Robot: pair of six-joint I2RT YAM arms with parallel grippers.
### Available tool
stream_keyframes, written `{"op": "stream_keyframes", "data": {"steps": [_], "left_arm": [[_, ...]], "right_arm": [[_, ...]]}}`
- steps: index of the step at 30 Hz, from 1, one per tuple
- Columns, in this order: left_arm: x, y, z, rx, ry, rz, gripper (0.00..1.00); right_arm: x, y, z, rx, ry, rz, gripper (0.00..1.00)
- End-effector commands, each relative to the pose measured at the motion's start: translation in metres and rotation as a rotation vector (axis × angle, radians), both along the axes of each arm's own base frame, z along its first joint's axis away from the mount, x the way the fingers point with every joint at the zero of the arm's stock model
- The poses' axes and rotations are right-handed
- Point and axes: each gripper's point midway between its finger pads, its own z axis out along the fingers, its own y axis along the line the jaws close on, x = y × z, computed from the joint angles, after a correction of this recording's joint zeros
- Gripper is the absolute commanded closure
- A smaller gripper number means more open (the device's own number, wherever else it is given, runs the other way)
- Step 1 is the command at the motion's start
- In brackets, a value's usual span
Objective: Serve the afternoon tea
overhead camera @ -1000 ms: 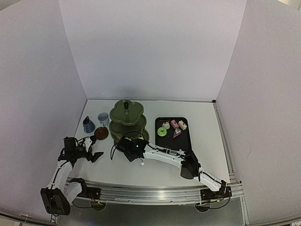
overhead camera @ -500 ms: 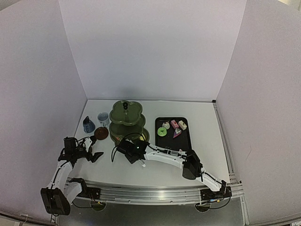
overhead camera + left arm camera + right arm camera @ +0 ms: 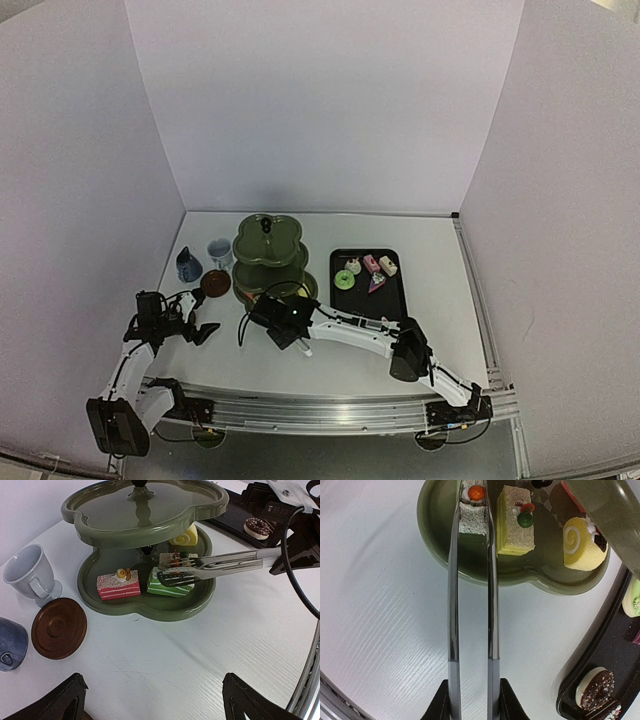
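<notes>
The olive-green three-tier stand [image 3: 268,250] stands mid-table. On its bottom tier [image 3: 150,612] lie a pink cake [image 3: 118,585], a green striped cake [image 3: 167,587], a yellow slab [image 3: 515,522] and a yellow roll [image 3: 580,542]. My right gripper [image 3: 472,700] is shut on metal tongs [image 3: 452,605], and the tong tips flank the green striped cake [image 3: 472,510] with its orange topping. My left gripper [image 3: 152,685] hangs open and empty over the table, left of the stand. Beside it are the pale cup [image 3: 30,572], the dark-blue cup [image 3: 10,642] and a brown saucer [image 3: 59,627].
The black tray [image 3: 395,300] right of the stand holds several cakes, among them a chocolate ring [image 3: 594,687] and a green round one [image 3: 344,279]. White walls close in the back and both sides. The right arm's cable [image 3: 290,555] loops near the stand.
The right wrist has shifted slightly to the near right with the tongs. The left arm has stayed where it was.
</notes>
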Motion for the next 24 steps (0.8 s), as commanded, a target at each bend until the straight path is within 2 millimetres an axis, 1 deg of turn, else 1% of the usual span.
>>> {"op": "stream_keyframes", "data": {"steps": [1, 4, 6, 8, 12, 14, 18, 24], "left_arm": [[0.003, 0.001, 0.001, -0.003, -0.015, 0.007, 0.05], [0.003, 0.001, 0.001, -0.001, -0.016, 0.008, 0.05], [0.003, 0.001, 0.001, 0.001, -0.016, 0.009, 0.05], [0.003, 0.001, 0.001, 0.000, -0.016, 0.008, 0.05], [0.003, 0.001, 0.001, -0.004, -0.012, 0.007, 0.05], [0.003, 0.001, 0.000, -0.005, -0.012, 0.008, 0.05], [0.002, 0.001, 0.001, -0.005, -0.012, 0.007, 0.05], [0.002, 0.001, 0.001, -0.006, -0.011, 0.008, 0.05]], "right_arm": [[-0.013, 0.006, 0.019, 0.029, 0.033, 0.047, 0.99], [-0.014, 0.009, 0.017, 0.028, 0.039, 0.056, 0.97], [-0.015, 0.006, 0.015, 0.018, 0.043, 0.063, 0.95], [-0.015, 0.003, 0.016, 0.007, 0.039, 0.066, 0.89], [-0.013, 0.001, 0.018, 0.001, 0.025, 0.067, 0.71], [-0.011, 0.002, 0.022, 0.008, 0.013, 0.064, 0.67], [-0.006, 0.004, 0.031, 0.024, -0.015, 0.056, 0.64], [-0.005, 0.005, 0.050, 0.062, -0.035, 0.045, 0.63]]}}
